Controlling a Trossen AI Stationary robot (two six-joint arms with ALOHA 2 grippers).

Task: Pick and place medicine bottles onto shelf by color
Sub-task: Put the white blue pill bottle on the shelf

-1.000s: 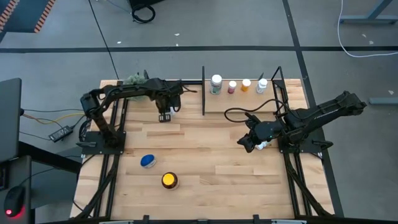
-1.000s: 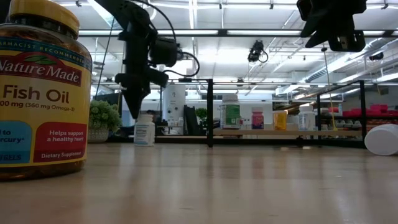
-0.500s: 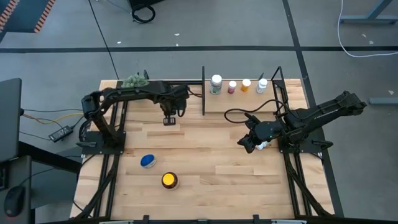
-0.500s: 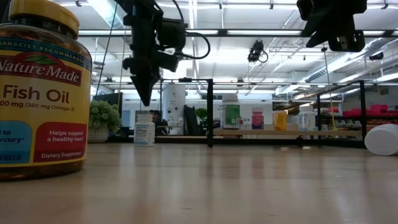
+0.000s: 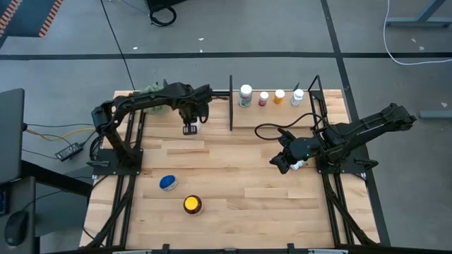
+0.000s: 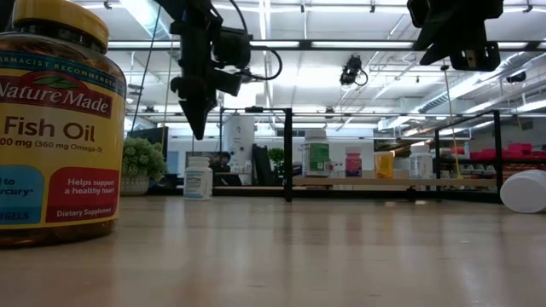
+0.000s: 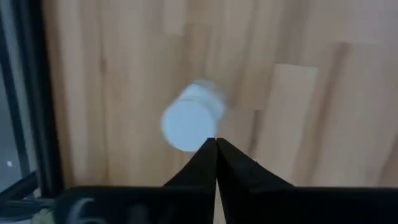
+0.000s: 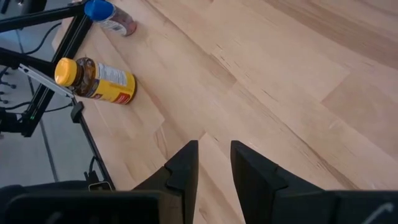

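Left gripper (image 6: 198,130) hangs above a white-capped bottle (image 6: 198,177) standing on the counter (image 5: 240,176) just outside the shelf's (image 5: 282,116) black post; its fingers are pressed together and hold nothing. Right gripper (image 5: 280,162) is held high over the counter's right side, fingers slightly apart and empty, beside a small white bottle (image 5: 300,164). Four bottles (image 5: 246,94) stand on the shelf. A blue-lidded bottle (image 5: 168,183) and a yellow-lidded amber bottle (image 5: 191,204) remain at the front. Judged step: approach for a pick. Next move calls for opening the fingers, then descending around the cap.
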